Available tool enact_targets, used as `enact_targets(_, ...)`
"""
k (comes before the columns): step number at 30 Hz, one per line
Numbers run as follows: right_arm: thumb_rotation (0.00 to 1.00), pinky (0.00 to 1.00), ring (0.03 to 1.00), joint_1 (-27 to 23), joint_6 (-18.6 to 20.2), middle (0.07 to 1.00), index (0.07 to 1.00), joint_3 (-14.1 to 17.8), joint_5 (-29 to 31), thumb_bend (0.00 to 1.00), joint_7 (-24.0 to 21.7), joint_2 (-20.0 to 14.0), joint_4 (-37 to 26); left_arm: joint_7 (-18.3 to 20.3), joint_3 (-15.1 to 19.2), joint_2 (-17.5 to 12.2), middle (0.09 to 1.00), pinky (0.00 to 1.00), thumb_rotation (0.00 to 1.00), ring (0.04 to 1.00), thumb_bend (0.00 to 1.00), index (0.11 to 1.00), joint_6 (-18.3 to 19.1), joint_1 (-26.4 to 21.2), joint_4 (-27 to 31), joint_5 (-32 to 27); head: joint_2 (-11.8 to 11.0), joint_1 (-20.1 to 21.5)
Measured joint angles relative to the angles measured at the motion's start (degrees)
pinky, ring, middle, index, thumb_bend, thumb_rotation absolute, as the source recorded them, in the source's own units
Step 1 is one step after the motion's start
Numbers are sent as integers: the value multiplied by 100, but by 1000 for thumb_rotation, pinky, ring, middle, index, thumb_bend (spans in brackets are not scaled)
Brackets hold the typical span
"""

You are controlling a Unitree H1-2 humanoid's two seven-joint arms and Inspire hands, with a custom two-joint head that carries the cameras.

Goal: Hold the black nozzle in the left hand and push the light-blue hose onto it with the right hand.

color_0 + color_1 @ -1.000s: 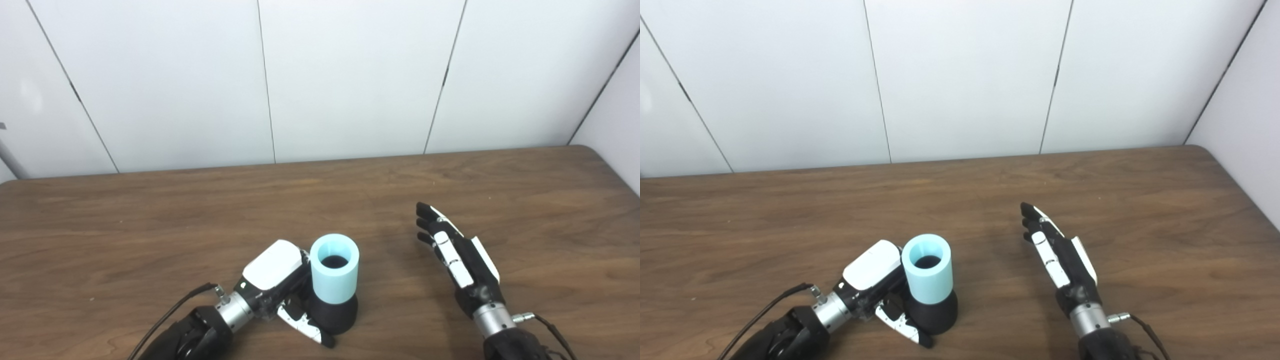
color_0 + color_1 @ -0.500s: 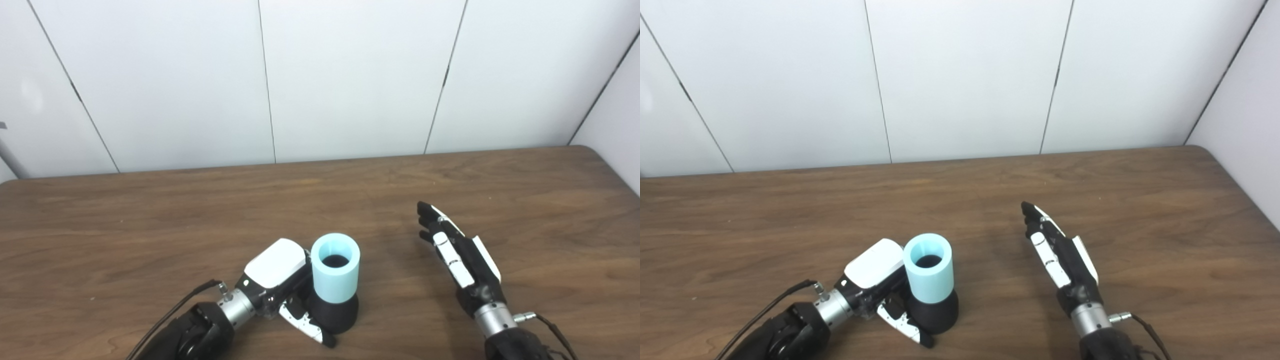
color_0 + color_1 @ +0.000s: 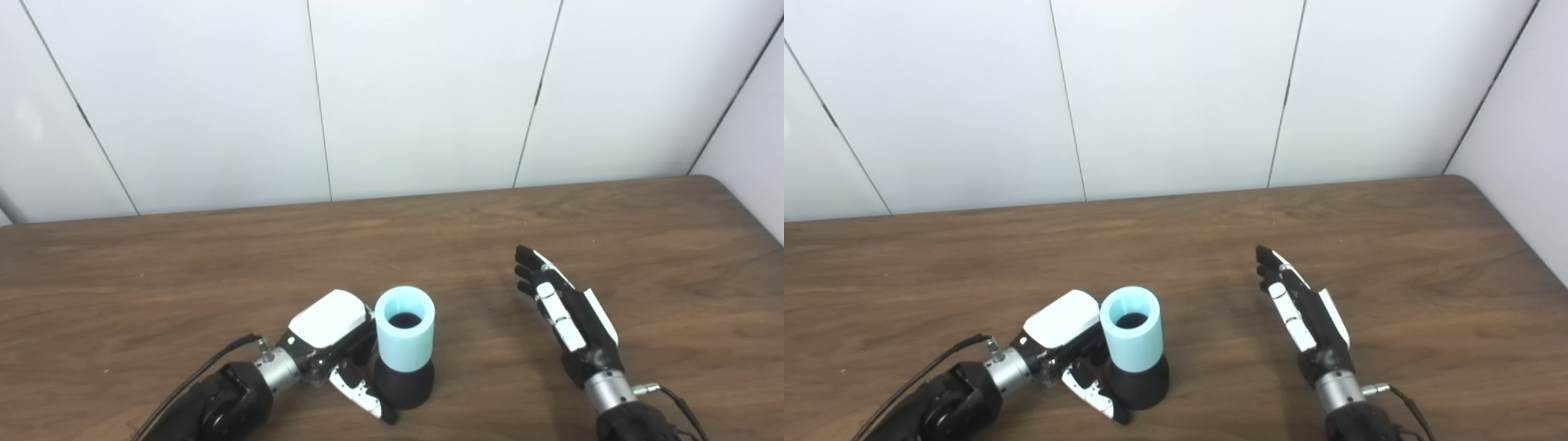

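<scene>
Light-blue hose (image 3: 404, 334) already seated upright on black nozzle (image 3: 404, 386) on desk (image 3: 184, 275), left robot hand (image 3: 334, 343) loosely beside it, fingers apart, right robot hand (image 3: 566, 312) open, empty; next likely just retract.

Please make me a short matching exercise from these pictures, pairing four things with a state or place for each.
Things:
1. light-blue hose
2. black nozzle
3. left hand
4. right hand

States or places:
A. open, fingers straight, apart from the other things
B. standing on the table, under the other part
C. upright, seated on top, open end up
D. beside the base of the assembly, on its left

Pairs: 1-C, 2-B, 3-D, 4-A
</scene>
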State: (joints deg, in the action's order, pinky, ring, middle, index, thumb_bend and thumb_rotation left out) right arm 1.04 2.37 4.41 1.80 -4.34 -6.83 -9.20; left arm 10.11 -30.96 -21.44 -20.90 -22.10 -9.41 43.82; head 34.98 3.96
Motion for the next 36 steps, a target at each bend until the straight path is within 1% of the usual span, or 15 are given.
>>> enact_targets(3,911,895,907,-1,-37,913,874,0,-7,125,10,-1,-3,42,29,-27,778,643,133,758,1000,754,8,9,13,-11,9,9)
enact_targets(6,924,884,906,-1,-35,914,876,0,-11,121,12,-2,-11,46,39,-66,775,646,139,757,1000,753,8,15,25,-12,9,18)
enact_targets(10,898,884,911,-1,-35,918,876,1,-9,124,17,0,-20,51,51,-140,781,653,143,763,1000,760,21,35,69,-10,18,-18)
enact_targets(14,893,875,909,-1,-34,918,877,-1,-8,128,33,12,-25,132,90,-236,783,651,157,760,1000,765,151,87,208,-10,9,-9)
enact_targets(19,893,880,903,-1,-35,912,876,-3,-25,134,38,11,-24,284,177,-409,792,652,146,765,1000,773,302,164,403,-23,-9,-18)
enact_targets(25,902,876,901,-8,-36,912,878,-9,-46,133,66,11,-23,354,319,-580,784,628,155,757,1000,766,309,217,433,-114,-18,-26)
enact_targets(30,904,894,907,-13,-37,915,882,-9,-36,134,93,11,-20,379,417,-719,780,655,152,761,1000,760,309,271,470,-154,-35,-44)
enact_targets(34,902,894,908,-18,-40,917,886,-9,-9,120,92,12,-18,529,507,-820,783,659,145,759,1000,765,366,314,578,-227,-35,-44)
enact_targets(36,881,905,907,-26,-51,917,884,-10,-4,123,92,12,-10,605,541,-868,782,652,127,757,1000,764,383,318,596,-273,-53,-61)
